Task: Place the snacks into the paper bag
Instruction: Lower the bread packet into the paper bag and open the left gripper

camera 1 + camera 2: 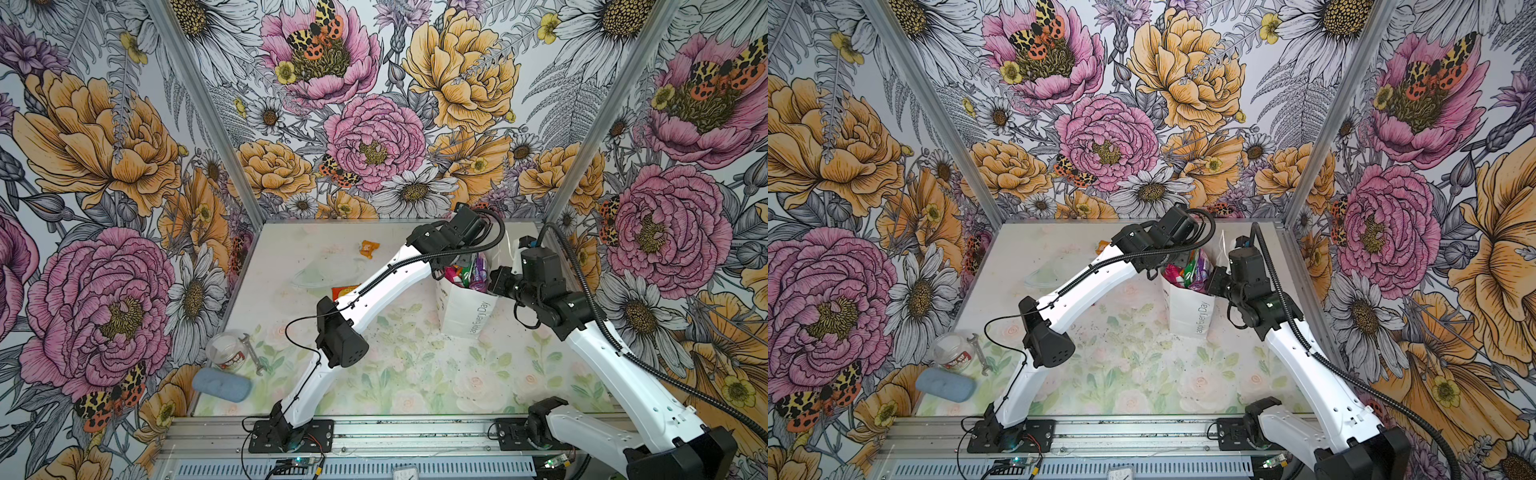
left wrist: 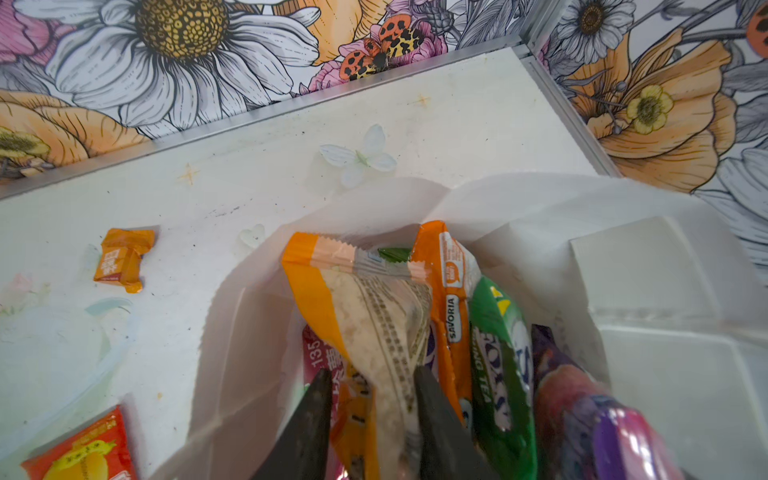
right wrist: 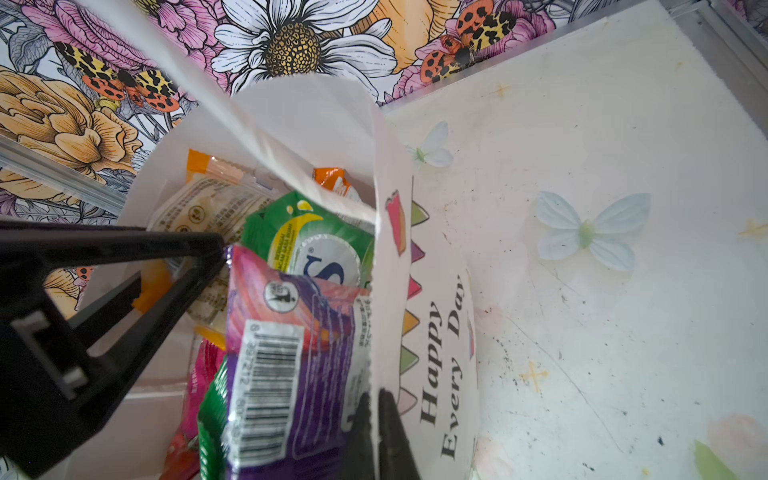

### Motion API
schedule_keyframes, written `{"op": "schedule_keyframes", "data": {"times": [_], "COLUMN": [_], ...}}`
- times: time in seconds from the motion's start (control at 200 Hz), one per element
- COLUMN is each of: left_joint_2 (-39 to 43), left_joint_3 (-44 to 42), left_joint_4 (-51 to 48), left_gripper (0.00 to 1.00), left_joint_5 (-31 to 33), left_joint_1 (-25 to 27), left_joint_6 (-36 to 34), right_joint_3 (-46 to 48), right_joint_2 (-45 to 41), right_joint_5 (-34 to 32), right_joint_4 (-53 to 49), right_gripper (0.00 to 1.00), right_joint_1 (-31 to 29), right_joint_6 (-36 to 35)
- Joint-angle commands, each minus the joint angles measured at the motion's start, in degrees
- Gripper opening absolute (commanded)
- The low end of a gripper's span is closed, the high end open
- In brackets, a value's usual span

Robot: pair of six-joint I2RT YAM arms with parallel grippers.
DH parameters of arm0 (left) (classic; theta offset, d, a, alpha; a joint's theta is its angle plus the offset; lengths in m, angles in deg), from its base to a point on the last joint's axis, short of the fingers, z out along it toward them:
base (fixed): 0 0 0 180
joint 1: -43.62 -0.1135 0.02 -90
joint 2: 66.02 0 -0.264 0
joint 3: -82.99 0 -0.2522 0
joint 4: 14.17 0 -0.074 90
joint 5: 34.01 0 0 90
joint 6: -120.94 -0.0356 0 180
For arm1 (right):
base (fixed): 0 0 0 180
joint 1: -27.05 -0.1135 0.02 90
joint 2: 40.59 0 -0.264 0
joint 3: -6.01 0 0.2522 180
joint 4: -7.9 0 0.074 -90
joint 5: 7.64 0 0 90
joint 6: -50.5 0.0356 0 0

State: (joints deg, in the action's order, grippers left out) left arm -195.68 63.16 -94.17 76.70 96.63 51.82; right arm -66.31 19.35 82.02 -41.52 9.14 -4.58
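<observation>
The white paper bag (image 1: 465,311) (image 3: 432,332) stands upright at the back right, stuffed with snacks (image 1: 469,270). My left gripper (image 2: 374,386) is inside its mouth, open, with an orange-and-white packet (image 2: 374,307) standing loose between the fingers. Beside that packet are an orange packet (image 2: 449,291), a green one (image 2: 498,374) and a purple one (image 2: 582,407). My right gripper (image 3: 374,399) is shut on the bag's printed wall at the rim. On the table lie a tiny orange packet (image 1: 368,248) (image 2: 122,259) and a red-orange packet (image 1: 344,291) (image 2: 83,449), partly under the left arm.
At the front left are a clear plastic cup (image 1: 226,349), a wrench (image 1: 251,353) and a blue-grey oblong case (image 1: 222,384). A pale shape is printed on the tabletop left of the bag. Flowered walls close in three sides.
</observation>
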Motion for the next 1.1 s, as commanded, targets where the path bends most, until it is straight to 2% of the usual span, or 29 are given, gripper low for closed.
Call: {"op": "schedule_keyframes", "data": {"times": [0.0, 0.105, 0.405, 0.585, 0.901, 1.096], "left_joint_2": [1.2, 2.3, 7.1, 10.0, 14.7, 13.9], "left_joint_3": [1.6, 1.4, 0.8, 0.9, 0.2, -3.2], "left_joint_4": [0.3, 0.2, 0.4, 0.4, 1.5, 1.9], "left_gripper": [0.47, 0.55, 0.61, 0.69, 0.73, 0.73], "left_joint_5": [-1.5, -0.2, 0.4, 1.3, -3.7, -4.7], "left_joint_1": [-0.2, 0.2, 1.1, 3.1, 3.6, 1.5], "left_joint_6": [-0.5, -2.0, -3.6, -5.6, -5.8, -1.9], "right_joint_3": [0.1, 0.1, 0.3, 0.2, -0.3, -0.8], "right_joint_2": [-1.0, -1.0, -1.2, -1.2, -1.1, -1.5], "right_joint_5": [0.5, 0.8, 0.6, 0.7, 0.9, 1.3], "right_joint_4": [1.5, 1.5, 1.5, 1.5, 1.5, 1.5], "right_gripper": [0.00, 0.00, 0.00, 0.00, 0.00, 0.00], "right_joint_1": [0.0, -0.1, 0.0, -0.1, -0.1, 0.0], "right_joint_6": [-0.1, 0.0, 0.1, 0.0, -0.1, 0.1]}}
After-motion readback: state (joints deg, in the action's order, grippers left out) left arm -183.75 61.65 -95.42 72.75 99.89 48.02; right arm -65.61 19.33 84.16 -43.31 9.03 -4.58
